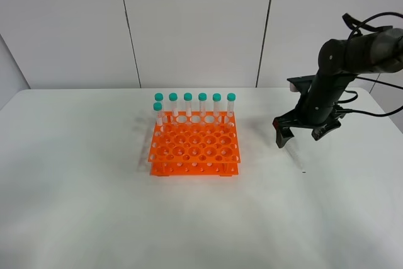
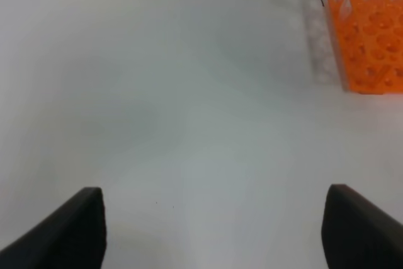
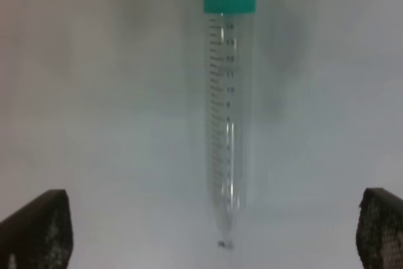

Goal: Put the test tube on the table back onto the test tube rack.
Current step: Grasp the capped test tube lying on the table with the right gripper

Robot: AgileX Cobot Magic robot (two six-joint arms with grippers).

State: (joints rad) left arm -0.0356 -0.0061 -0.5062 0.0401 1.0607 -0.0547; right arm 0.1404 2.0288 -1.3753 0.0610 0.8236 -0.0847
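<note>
The test tube (image 3: 228, 111) lies flat on the white table (image 1: 94, 206), clear with a teal cap and a pointed tip. In the exterior high view the test tube (image 1: 298, 159) shows faintly, to the right of the orange test tube rack (image 1: 194, 146), with its cap end hidden under my right gripper (image 1: 302, 135). That gripper hovers just over the tube, open and empty, with a finger on each side in the right wrist view (image 3: 214, 222). My left gripper (image 2: 217, 222) is open and empty over bare table, and the rack's corner (image 2: 371, 36) lies ahead of it.
Several teal-capped tubes (image 1: 195, 106) stand upright along the rack's back row, one more in the second row at the left. The rack's front rows hold open holes. Black cables (image 1: 371, 102) trail behind the right arm near the table's right edge.
</note>
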